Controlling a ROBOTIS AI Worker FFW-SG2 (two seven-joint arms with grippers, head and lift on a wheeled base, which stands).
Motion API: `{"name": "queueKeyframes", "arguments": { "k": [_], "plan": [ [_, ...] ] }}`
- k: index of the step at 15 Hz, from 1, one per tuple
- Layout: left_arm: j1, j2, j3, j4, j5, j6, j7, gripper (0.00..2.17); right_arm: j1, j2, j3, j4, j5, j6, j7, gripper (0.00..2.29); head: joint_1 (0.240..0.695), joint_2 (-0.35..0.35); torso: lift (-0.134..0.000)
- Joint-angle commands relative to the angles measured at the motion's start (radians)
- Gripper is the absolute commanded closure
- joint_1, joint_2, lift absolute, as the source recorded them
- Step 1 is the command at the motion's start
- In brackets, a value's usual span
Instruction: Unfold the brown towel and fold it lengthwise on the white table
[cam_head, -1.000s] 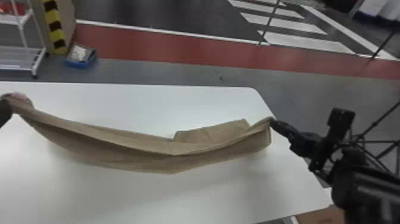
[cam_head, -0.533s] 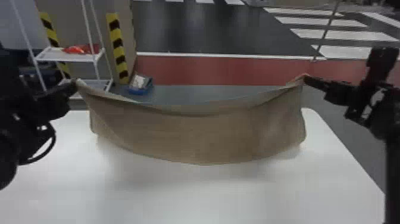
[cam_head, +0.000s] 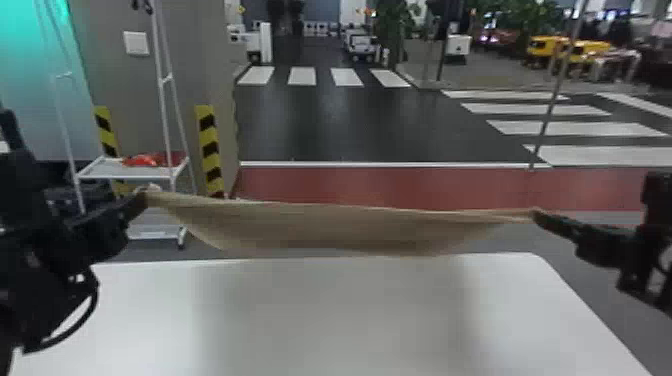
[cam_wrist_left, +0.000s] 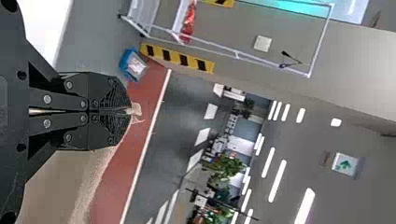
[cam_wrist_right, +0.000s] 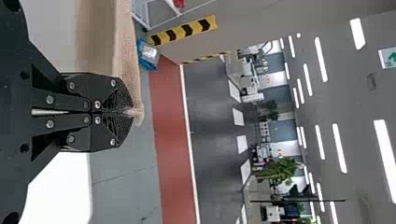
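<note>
Head view: left hand (cam_head: 141, 199) and right hand (cam_head: 539, 216) each clamp an end of brown towel (cam_head: 340, 227), raised off desk (cam_head: 350, 320), long axis along desk's far edge; likely next, lower deskward.

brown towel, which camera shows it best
The head view: it shows the brown towel end to end, sagging in midair. The left wrist view shows one end in the left gripper; the right wrist view, the other in the right gripper.
</note>
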Motion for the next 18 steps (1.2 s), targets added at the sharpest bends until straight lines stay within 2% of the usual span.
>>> {"name": "queueKeyframes", "arguments": {
  "k": [1, 3, 4, 6, 9, 11, 14, 16, 18],
  "plan": [
    [0.235, -0.011, -0.017, -0.172, -0.013, 0.022, 0.014, 1.79, 0.205, -0.012, -0.066, -0.089, -0.040, 0.005, 0.034, 1.48, 0.449, -0.077, -0.123],
    [0.388, -0.017, -0.043, -0.262, -0.016, 0.004, 0.055, 1.79, 0.338, -0.006, -0.118, -0.159, -0.070, -0.007, 0.060, 1.48, 0.543, -0.105, -0.123],
    [0.443, -0.027, -0.048, -0.282, -0.019, 0.001, 0.069, 1.79, 0.387, 0.001, -0.153, -0.177, -0.070, -0.004, 0.080, 1.48, 0.634, -0.133, -0.123],
    [0.523, -0.045, -0.048, -0.298, -0.022, -0.027, 0.072, 1.79, 0.465, 0.001, -0.195, -0.188, -0.083, -0.011, 0.106, 1.48, 0.695, -0.157, -0.123],
    [0.626, -0.079, -0.052, -0.350, -0.061, -0.033, 0.072, 1.79, 0.561, 0.047, -0.285, -0.247, -0.083, -0.011, 0.192, 1.48, 0.695, -0.208, -0.123],
    [0.672, -0.088, -0.061, -0.388, -0.090, -0.033, 0.083, 1.79, 0.665, 0.070, -0.339, -0.333, -0.096, -0.032, 0.226, 1.48, 0.695, -0.225, -0.123],
    [0.715, -0.094, -0.078, -0.447, -0.116, -0.027, 0.121, 1.79, 0.745, 0.093, -0.449, -0.433, -0.198, 0.014, 0.260, 1.48, 0.695, -0.260, -0.123],
    [0.719, -0.093, -0.089, -0.471, -0.141, -0.015, 0.131, 1.79, 0.748, 0.095, -0.465, -0.470, -0.205, 0.097, 0.263, 1.48, 0.695, -0.283, -0.123],
    [0.696, -0.093, -0.104, -0.474, -0.162, 0.001, 0.132, 1.78, 0.732, 0.101, -0.443, -0.490, -0.189, 0.149, 0.255, 1.48, 0.695, -0.295, -0.123]
  ]
}}
